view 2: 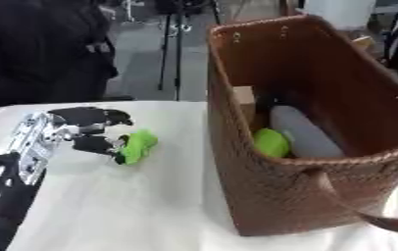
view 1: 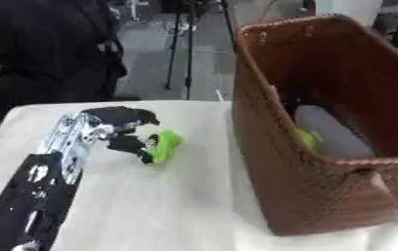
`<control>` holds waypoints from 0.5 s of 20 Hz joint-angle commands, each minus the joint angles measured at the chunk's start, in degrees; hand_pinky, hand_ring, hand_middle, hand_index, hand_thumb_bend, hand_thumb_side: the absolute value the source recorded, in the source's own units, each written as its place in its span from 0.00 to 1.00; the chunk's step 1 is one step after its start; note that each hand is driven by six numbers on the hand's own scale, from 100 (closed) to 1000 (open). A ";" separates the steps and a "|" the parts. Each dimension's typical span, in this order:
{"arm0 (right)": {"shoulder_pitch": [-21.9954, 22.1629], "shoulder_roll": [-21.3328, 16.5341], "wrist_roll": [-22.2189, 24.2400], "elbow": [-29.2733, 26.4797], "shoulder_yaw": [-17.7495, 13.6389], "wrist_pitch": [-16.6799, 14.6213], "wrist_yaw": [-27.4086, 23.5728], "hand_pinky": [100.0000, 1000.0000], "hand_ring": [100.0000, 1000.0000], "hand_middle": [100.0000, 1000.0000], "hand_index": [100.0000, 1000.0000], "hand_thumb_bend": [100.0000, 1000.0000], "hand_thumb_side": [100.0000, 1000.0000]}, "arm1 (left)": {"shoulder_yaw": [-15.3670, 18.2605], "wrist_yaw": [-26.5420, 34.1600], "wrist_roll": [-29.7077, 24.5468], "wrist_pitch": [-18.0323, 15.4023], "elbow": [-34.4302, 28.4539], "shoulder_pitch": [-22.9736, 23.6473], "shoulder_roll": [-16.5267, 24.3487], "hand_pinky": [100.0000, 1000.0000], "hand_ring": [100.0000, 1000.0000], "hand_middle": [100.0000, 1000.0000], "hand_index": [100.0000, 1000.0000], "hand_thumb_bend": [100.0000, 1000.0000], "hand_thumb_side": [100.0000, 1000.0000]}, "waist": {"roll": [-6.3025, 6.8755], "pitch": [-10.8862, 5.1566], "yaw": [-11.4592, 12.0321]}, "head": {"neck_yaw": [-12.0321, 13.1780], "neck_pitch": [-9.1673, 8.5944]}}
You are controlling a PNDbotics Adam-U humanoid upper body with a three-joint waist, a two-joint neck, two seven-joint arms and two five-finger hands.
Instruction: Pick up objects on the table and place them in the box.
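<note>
My left hand reaches in from the lower left, open just above the white table, its fingertips at a small bright green object. To its right stands the brown woven box, tall and open at the top. Inside the box lie a yellow-green round thing, a grey oblong thing and something dark behind them. My right hand shows in neither view.
A carrying strap hangs at the box's near right corner. Beyond the table's far edge a person in dark clothes and a tripod stand on the floor.
</note>
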 commanded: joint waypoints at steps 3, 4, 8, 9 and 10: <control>-0.27 -0.45 -5.29 -0.69 -0.15 -5.80 -0.28 0.77 0.70 0.65 0.72 0.00 0.88 | 0.57 0.53 -7.53 -8.10 1.00 -1.31 2.13 1.00 1.00 1.00 1.00 0.00 1.00 | -0.35 -0.92 -0.11 | 0.42 0.26; -0.27 -0.43 -5.29 -0.69 -0.15 -5.80 -0.26 0.77 0.70 0.65 0.72 0.00 0.88 | 0.56 0.68 -7.53 -8.24 1.17 -1.33 2.13 1.00 1.00 1.00 1.00 0.00 1.00 | -0.35 -0.90 -0.11 | 0.42 0.27; -0.32 -0.40 -5.29 -0.69 -0.13 -5.81 -0.27 0.77 0.70 0.65 0.71 0.00 0.88 | 0.32 1.39 -7.53 -9.09 2.13 -1.38 1.96 1.00 0.99 1.00 1.00 0.00 1.00 | -0.36 -0.86 -0.15 | 0.48 0.24; -0.33 -0.39 -5.29 -0.69 -0.12 -5.80 -0.28 0.77 0.70 0.65 0.71 0.00 0.88 | 0.30 1.40 -7.53 -9.19 2.29 -1.38 1.92 1.00 0.99 1.00 1.00 0.00 1.00 | -0.37 -0.84 -0.17 | 0.49 0.24; -0.34 -0.38 -5.29 -0.69 -0.11 -5.80 -0.28 0.77 0.70 0.65 0.71 0.00 0.88 | 0.29 1.36 -7.53 -9.25 2.43 -1.38 1.88 1.00 1.00 1.00 1.00 0.00 1.00 | -0.38 -0.84 -0.18 | 0.49 0.23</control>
